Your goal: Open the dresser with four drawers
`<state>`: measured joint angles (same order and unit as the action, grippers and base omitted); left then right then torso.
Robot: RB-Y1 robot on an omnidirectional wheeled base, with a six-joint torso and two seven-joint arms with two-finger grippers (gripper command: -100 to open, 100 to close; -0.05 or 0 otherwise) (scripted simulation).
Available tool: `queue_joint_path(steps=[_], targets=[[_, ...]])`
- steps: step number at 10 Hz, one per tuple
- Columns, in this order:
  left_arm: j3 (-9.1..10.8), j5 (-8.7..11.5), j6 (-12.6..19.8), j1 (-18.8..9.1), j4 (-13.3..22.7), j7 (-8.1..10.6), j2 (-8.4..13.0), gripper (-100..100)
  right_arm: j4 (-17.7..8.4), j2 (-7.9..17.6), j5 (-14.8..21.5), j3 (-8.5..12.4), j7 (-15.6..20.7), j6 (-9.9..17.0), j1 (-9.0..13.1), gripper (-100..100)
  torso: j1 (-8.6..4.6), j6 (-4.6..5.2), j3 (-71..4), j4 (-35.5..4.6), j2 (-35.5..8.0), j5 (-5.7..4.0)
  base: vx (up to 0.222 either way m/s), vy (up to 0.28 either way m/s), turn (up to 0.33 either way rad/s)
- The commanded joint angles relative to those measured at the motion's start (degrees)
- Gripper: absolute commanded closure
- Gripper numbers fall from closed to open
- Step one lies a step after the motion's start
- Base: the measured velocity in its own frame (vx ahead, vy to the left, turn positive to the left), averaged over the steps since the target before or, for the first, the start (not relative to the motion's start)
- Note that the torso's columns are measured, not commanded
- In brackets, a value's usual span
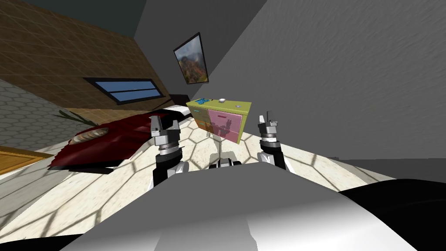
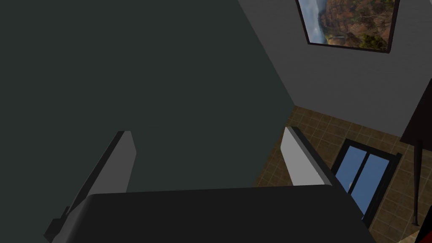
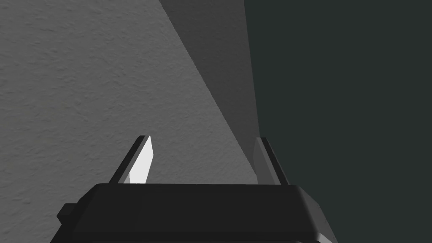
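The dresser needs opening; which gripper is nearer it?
Right, narrowly. The right gripper hangs short of the dresser off its pink end; the left gripper sits farther aside, toward the bed.

Dark forearms [image 1: 162,171], ribbed grey wrists [image 1: 167,150], pale fingers [image 2: 301,162]

One yellow-green dresser [image 1: 237,106] is being counted, with four drawer fronts being shown on it: one teal, one orange, two pink. Four things are being carried on the dresser's top, one blue thing, one white thing, one small dark thing and one small greyish thing. One framed picture [image 1: 191,59] is being displayed above the dresser. One two-paned window [image 1: 126,89], one dark red bed [image 1: 117,135] and one plant [image 1: 69,116] are being seen to the dresser's left. Two grippers are being held before the dresser, the left gripper [image 1: 165,122] and the right gripper [image 1: 265,117], each with two fingers being held apart.
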<state>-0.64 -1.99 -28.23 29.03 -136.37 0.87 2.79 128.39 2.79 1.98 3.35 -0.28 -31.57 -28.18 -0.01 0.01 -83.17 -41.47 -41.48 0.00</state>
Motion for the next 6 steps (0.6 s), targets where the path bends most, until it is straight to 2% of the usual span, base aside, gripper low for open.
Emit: queue_joint_path(steps=[1,6], targets=[[-0.67,-0.53,0.43,-1.24,2.99,-0.41,3.23,-100,-0.01,0.00,0.00,0.00,0.00,0.00,0.00,0,-0.01,0.00,-1.15,-0.55,-0.49,0.00,0.072,-0.012,-0.073],[-2.01,-1.59,1.53,-3.82,9.20,-1.17,5.26,-100,-0.01,0.00,0.00,0.00,0.00,0.00,-0.01,0,-0.01,-0.01,-1.34,-0.84,-0.90,-0.01,0.092,-0.018,-0.067]])
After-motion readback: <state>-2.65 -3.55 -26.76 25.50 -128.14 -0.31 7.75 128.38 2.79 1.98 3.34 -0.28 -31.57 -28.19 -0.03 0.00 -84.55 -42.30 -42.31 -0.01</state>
